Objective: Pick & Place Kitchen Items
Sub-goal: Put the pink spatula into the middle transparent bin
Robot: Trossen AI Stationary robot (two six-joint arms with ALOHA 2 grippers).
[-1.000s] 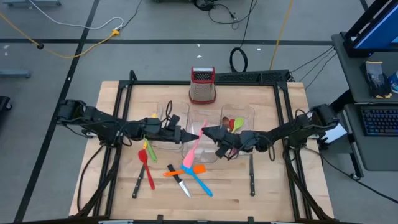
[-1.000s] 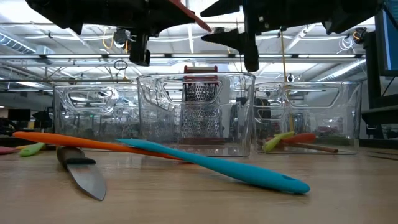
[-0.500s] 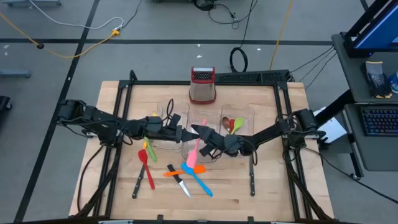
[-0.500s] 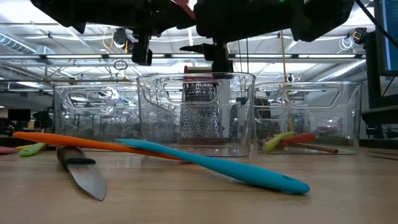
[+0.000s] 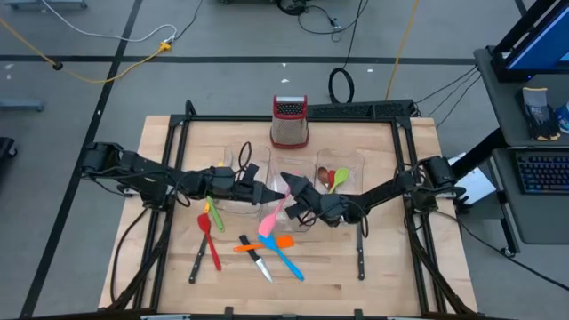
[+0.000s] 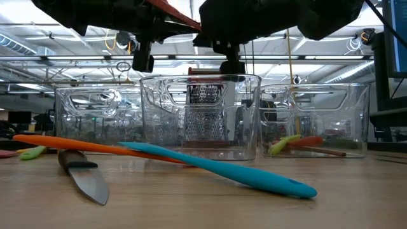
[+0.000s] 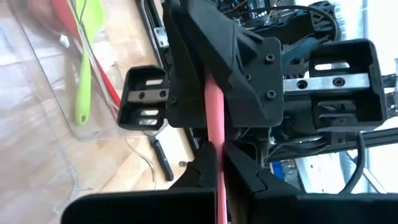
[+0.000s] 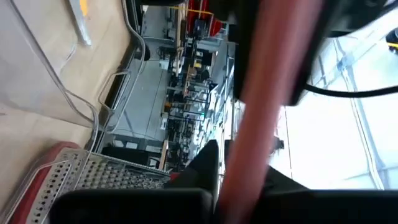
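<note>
While both arms meet above the middle of the table, the nearest things in the low view lie untouched at the front: a long blue silicone spatula (image 6: pixel 222 170) slanting across the lower centre, a slim orange spatula (image 6: pixel 82 145) behind it at lower left, and a black-handled steel knife (image 6: pixel 86 179) beside that. Farther back stand three clear rectangular plastic bins (image 6: pixel 200 117); the one at centre right of the high view already holds a green spoon (image 5: pixel 340 179) and other utensils. Above the middle bin, at the centre of the high view, the left gripper (image 5: pixel 264 192) is clamped on a slim pink spatula (image 5: pixel 273 216), and the right gripper (image 5: pixel 294 190) has closed its fingers on the same handle from the other side, as the left wrist view shows (image 7: pixel 214 134). This looks like a hand-over between arms. The next move seems to call for the left gripper to let go first, so that the right arm can carry the spatula to a bin without the two pulling against each other. The spatula's head is plain to see in the high view, below the two grippers, and the steel box grater with a red top (image 5: pixel 289 123) stands at the far edge, upper centre.
</note>
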